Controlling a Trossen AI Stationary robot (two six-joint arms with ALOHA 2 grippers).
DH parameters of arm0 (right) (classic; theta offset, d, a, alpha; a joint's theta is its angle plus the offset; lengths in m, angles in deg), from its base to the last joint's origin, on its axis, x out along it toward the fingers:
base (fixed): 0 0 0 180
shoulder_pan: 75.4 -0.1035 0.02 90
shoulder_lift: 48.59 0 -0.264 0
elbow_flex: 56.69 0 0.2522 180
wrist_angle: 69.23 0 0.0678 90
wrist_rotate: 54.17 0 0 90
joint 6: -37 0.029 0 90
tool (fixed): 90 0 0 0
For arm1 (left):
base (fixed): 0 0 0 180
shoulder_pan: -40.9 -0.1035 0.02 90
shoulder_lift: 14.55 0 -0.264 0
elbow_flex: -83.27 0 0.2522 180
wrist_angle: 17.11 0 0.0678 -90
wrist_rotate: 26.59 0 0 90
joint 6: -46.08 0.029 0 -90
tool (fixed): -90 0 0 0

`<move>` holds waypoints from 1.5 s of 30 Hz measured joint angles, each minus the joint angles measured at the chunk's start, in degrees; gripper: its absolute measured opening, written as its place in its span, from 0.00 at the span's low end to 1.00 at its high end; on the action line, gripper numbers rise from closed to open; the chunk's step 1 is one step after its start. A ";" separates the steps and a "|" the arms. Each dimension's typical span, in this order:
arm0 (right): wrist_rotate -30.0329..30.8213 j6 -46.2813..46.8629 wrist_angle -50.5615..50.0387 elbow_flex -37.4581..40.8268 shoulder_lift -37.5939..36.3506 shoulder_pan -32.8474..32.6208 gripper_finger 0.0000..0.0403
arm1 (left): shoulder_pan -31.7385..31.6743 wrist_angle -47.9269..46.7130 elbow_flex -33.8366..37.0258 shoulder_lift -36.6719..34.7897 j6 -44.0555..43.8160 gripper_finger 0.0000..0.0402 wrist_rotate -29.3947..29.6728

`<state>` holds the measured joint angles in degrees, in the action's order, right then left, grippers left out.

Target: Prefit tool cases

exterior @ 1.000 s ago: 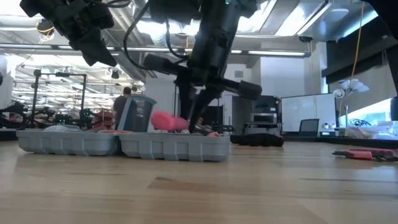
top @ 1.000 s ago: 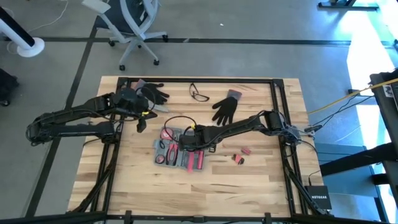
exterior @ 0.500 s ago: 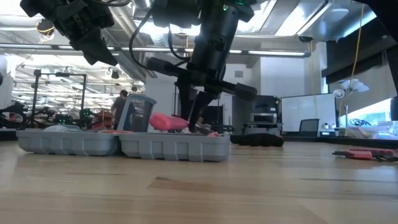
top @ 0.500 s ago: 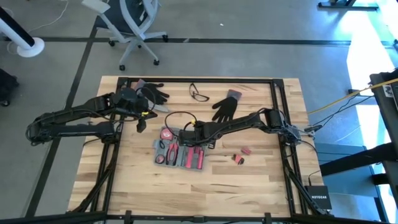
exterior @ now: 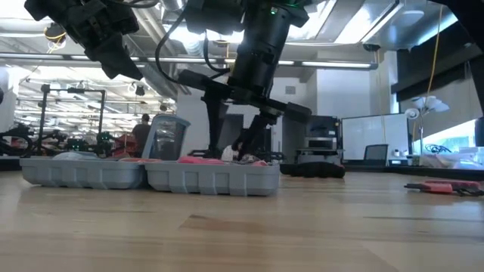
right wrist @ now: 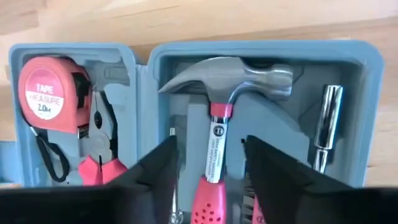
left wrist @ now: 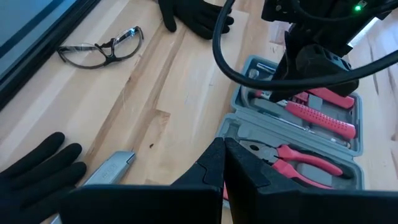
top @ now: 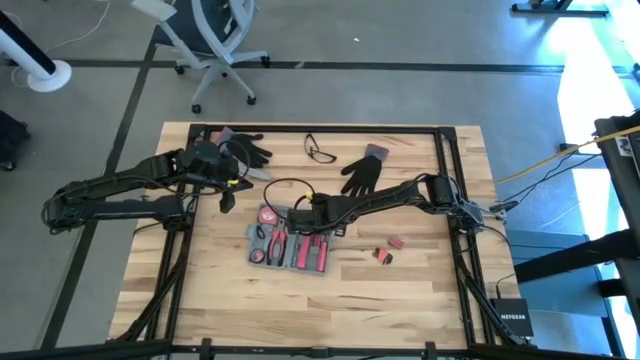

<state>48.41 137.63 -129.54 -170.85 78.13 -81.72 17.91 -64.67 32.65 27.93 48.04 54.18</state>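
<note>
Right tool [right wrist: 208, 180] spread above hammer [right wrist: 217, 124] in tool case [right wrist: 367, 112], holding nothing, left tool [left wrist: 222, 168] pressed together

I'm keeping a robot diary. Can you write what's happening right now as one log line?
right gripper: open above hammer lying in tool case | left gripper: shut, waiting near glove
</note>
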 joint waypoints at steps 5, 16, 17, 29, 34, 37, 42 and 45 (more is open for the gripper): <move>-1.30 -4.56 -1.56 -0.04 -0.11 0.03 0.57 | 0.00 -0.02 0.00 0.00 0.01 0.00 0.00; -1.29 -19.87 -9.59 -9.99 -3.90 -3.83 0.09 | 0.00 -0.45 0.00 0.00 0.37 0.00 0.00; -1.91 -19.72 -7.68 -9.91 -3.13 -4.59 0.05 | 0.00 -0.58 0.03 0.00 0.25 0.00 0.00; -4.09 -17.64 -3.16 -9.55 -0.41 -7.22 0.00 | 12.47 11.09 14.58 1.23 -10.94 0.00 -5.84; -6.05 -23.26 0.11 -8.02 -0.35 -6.21 0.00 | 17.45 22.54 20.20 3.74 -12.71 0.00 -5.42; -9.59 -24.62 1.89 -5.73 0.01 -5.11 0.00 | 18.11 26.52 20.59 5.43 -15.80 0.00 -3.04; -10.95 -24.57 3.60 -1.78 0.19 -5.33 0.00 | 18.95 27.39 20.68 8.93 -15.28 0.00 -2.36; -12.28 -25.40 5.36 -0.85 0.13 -5.44 0.00 | 19.31 27.18 20.65 11.37 -14.70 0.00 -2.23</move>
<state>36.12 112.23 -124.17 -171.69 78.25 -87.17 37.22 -37.49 53.31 39.30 33.34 51.95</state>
